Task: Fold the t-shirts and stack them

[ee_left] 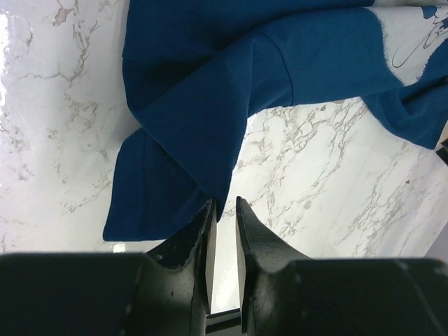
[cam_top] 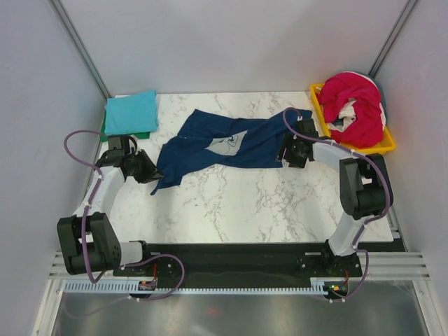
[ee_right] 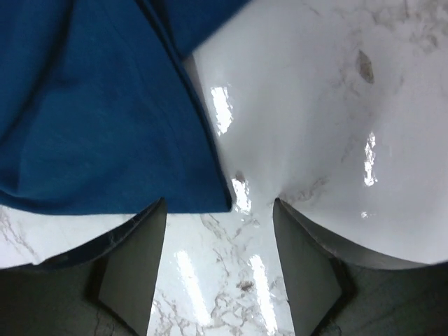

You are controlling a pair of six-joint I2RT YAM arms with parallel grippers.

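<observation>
The navy blue t-shirt [cam_top: 217, 147] lies crumpled across the middle of the table, its pale chest print facing up. My left gripper [cam_top: 150, 170] is raised at the shirt's lower left corner. In the left wrist view the gripper [ee_left: 224, 203] has only a narrow gap, with bare table showing through it, and the shirt [ee_left: 196, 126] ends right at the fingertips. My right gripper [cam_top: 285, 152] is at the shirt's right edge. In the right wrist view it [ee_right: 219, 206] is wide open and empty, with a corner of the shirt [ee_right: 105, 126] just ahead of its left finger.
A folded teal t-shirt [cam_top: 131, 112] lies on a green one [cam_top: 105, 131] at the back left corner. A yellow tray [cam_top: 387, 145] at the back right holds a magenta-red t-shirt [cam_top: 358, 105] and a white one [cam_top: 348, 112]. Grey walls close in the table.
</observation>
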